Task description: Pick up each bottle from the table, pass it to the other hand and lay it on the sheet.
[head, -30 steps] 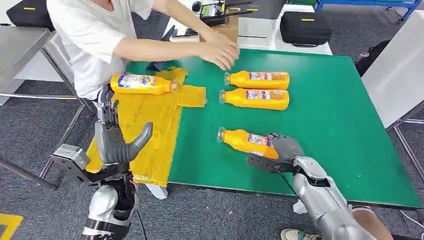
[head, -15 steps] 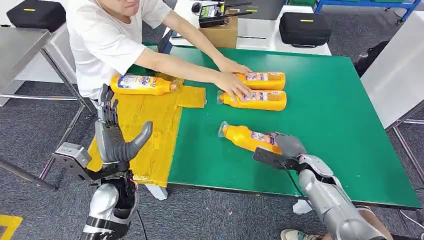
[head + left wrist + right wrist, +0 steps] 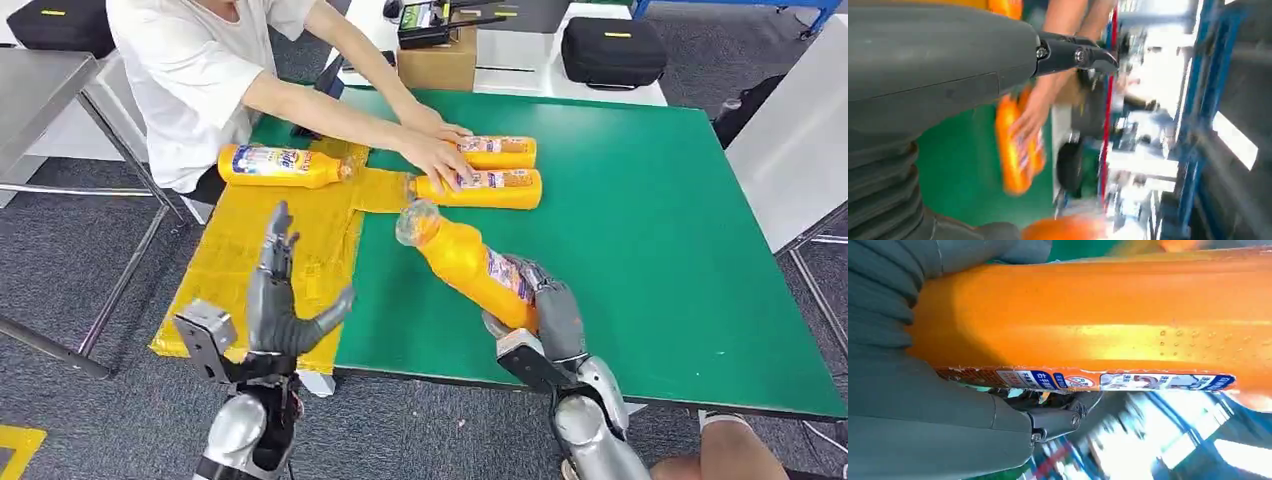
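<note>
My right hand (image 3: 545,322) grips an orange bottle (image 3: 468,265) by its lower end and holds it lifted off the green table (image 3: 650,250), its clear cap pointing up and to the left; the right wrist view shows the bottle (image 3: 1098,320) close up against the hand (image 3: 923,405). My left hand (image 3: 285,305) is raised with fingers spread, holding nothing, over the near edge of the yellow sheet (image 3: 260,250). One orange bottle (image 3: 280,166) lies on the sheet's far part. Two more bottles (image 3: 490,171) lie side by side on the table.
A person in a white shirt (image 3: 190,70) leans over the far left of the table, hands (image 3: 430,150) resting on the two lying bottles. A cardboard box (image 3: 435,65) and black cases (image 3: 610,50) stand beyond the table. A grey table (image 3: 40,95) is at the left.
My right hand has lifted the bottle off the table and tilted it cap-up toward the left. My left hand moved right and nearer. The person shifted the two far bottles leftward.
</note>
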`<state>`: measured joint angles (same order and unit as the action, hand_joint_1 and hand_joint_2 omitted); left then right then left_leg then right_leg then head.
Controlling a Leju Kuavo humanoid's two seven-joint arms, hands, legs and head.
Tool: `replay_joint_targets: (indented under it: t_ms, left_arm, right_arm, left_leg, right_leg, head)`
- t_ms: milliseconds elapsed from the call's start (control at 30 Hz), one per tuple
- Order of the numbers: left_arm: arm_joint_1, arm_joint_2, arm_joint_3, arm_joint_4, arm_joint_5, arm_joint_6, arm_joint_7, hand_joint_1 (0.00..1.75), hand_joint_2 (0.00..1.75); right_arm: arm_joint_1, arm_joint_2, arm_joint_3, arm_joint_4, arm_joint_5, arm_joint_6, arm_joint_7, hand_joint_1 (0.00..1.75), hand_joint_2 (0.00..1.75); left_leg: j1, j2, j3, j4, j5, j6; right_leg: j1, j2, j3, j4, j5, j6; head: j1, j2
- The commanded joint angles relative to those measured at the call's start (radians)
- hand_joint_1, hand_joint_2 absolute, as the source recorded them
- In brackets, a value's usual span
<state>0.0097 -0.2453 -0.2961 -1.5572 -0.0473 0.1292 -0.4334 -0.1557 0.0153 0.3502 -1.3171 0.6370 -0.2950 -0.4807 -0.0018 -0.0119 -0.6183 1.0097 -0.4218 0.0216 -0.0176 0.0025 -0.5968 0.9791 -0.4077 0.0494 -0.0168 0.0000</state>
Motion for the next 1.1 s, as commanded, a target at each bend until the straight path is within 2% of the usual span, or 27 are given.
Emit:
replay_joint_targets:
  t_ms: [33, 300, 367, 467, 533, 600, 667, 800, 1000, 1100]
  left_arm:
    - [0.027, 0.055, -0.173, 0.071, 0.027, -0.098, -0.056, 0.00, 1.75]
    - [0.031, 0.054, -0.170, 0.053, 0.022, -0.098, -0.053, 0.00, 1.75]
    - [0.036, 0.053, -0.170, 0.043, 0.017, -0.118, -0.068, 0.00, 1.75]
    - [0.044, 0.062, -0.186, 0.009, -0.022, -0.116, -0.098, 0.00, 1.75]
    - [0.012, 0.044, -0.190, -0.004, -0.079, -0.110, -0.103, 0.00, 1.75]
    - [-0.006, 0.036, -0.198, -0.005, -0.045, -0.163, -0.098, 0.00, 1.75]
    - [-0.017, 0.035, -0.208, 0.002, 0.025, -0.234, -0.076, 0.00, 1.75]
    - [-0.018, 0.049, -0.218, 0.057, 0.225, -0.338, -0.021, 0.00, 1.75]
    - [-0.034, 0.055, -0.227, 0.068, 0.275, -0.372, 0.009, 0.00, 1.75]
    - [-0.043, 0.060, -0.245, 0.087, 0.298, -0.409, 0.030, 0.00, 1.75]
  right_arm:
    - [0.050, 0.067, 0.008, -0.235, -0.033, -0.058, -0.048, 1.69, 1.75]
    - [0.046, 0.070, 0.012, -0.218, -0.036, -0.064, -0.055, 1.69, 1.75]
    - [0.047, 0.072, 0.022, -0.203, -0.055, -0.022, -0.053, 1.75, 1.75]
    - [0.041, 0.083, 0.072, -0.144, -0.048, 0.026, -0.056, 1.75, 1.75]
    - [0.008, 0.092, 0.137, -0.073, -0.011, 0.057, -0.054, 1.75, 1.75]
    - [-0.024, 0.103, 0.198, 0.008, 0.035, 0.065, -0.043, 1.73, 1.75]
    - [-0.028, 0.125, 0.224, 0.046, 0.070, -0.004, -0.075, 1.75, 1.75]
    - [-0.016, 0.098, 0.316, 0.050, 0.160, -0.108, -0.096, 1.75, 1.75]
    - [-0.040, 0.084, 0.371, 0.074, 0.200, -0.128, -0.080, 1.75, 1.75]
    - [-0.052, 0.081, 0.386, 0.085, 0.215, -0.155, -0.086, 1.75, 1.75]
  left_leg:
    - [0.000, 0.000, 0.004, -0.001, -0.002, -0.001]
    - [0.000, 0.000, 0.000, -0.001, -0.001, -0.001]
    - [0.000, 0.001, 0.002, -0.001, -0.001, -0.001]
    - [0.001, 0.002, 0.002, -0.001, -0.002, -0.001]
    - [0.001, 0.003, 0.003, -0.001, -0.002, -0.001]
    - [0.001, 0.004, 0.004, -0.001, -0.003, -0.002]
    - [0.001, 0.003, 0.002, -0.001, -0.002, -0.001]
    - [0.002, 0.001, 0.005, -0.002, -0.002, -0.002]
    - [0.000, -0.001, 0.001, -0.002, 0.000, -0.001]
    - [0.001, 0.000, 0.004, -0.002, -0.002, -0.002]
  right_leg:
    - [0.000, -0.001, 0.004, 0.000, -0.002, -0.002]
    - [0.000, 0.000, 0.000, -0.001, -0.001, -0.001]
    - [0.001, 0.000, 0.002, -0.001, -0.001, -0.002]
    - [0.001, 0.002, 0.002, -0.001, -0.001, -0.002]
    - [0.001, 0.002, 0.003, -0.001, -0.001, -0.002]
    - [0.002, 0.003, 0.004, -0.001, -0.001, -0.003]
    - [0.002, 0.003, 0.002, -0.001, 0.000, -0.002]
    - [0.002, 0.001, 0.005, -0.002, -0.001, -0.003]
    - [0.000, 0.000, 0.001, -0.001, -0.001, -0.001]
    - [0.001, 0.000, 0.004, -0.001, -0.001, -0.003]
  head:
    - [0.000, 0.000]
    - [0.000, 0.000]
    - [0.000, 0.000]
    - [0.000, 0.000]
    - [0.000, 0.000]
    - [0.000, 0.000]
    - [0.000, 0.000]
    - [0.000, 0.000]
    - [-0.001, 0.000]
    - [-0.001, 0.000]
